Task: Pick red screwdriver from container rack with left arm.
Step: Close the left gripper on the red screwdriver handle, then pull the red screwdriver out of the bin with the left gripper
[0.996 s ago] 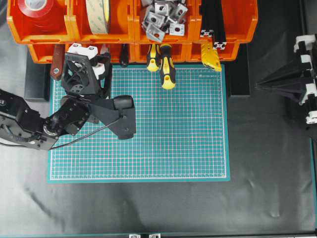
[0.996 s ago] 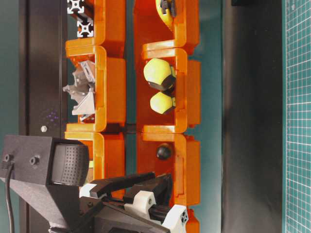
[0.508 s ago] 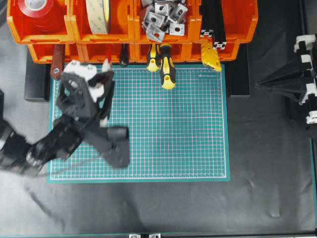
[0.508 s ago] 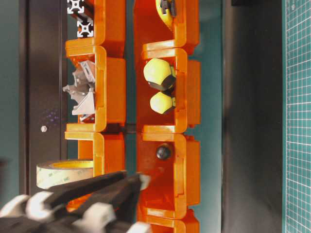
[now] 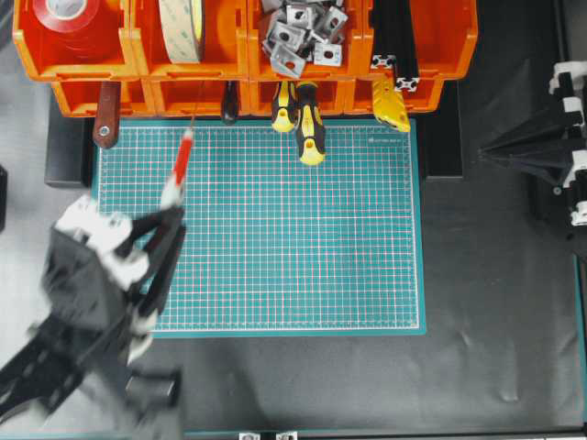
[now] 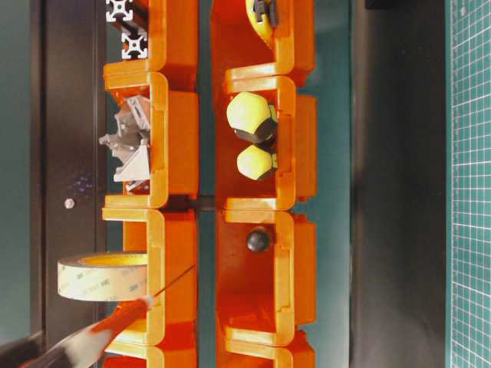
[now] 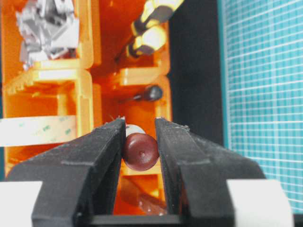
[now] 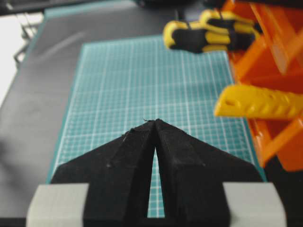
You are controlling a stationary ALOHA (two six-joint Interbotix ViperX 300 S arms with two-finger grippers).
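The red screwdriver hangs over the green mat, its thin shaft pointing up at the container rack. My left gripper is shut on its handle end, low at the left and blurred. In the left wrist view the two black fingers press the round dark red butt of the screwdriver, with the orange rack behind. The table-level view shows the screwdriver outside the rack. My right gripper is shut on nothing, off at the right edge.
Two yellow-and-black screwdrivers stick out of a lower bin. A maroon handle and a black-handled tool hang nearby. Upper bins hold tape rolls, metal brackets and black profiles. A green cutting mat covers the table's middle.
My left arm has drawn back from the rack toward the front left, pulling the red screwdriver out of its bin. The right arm has not moved.
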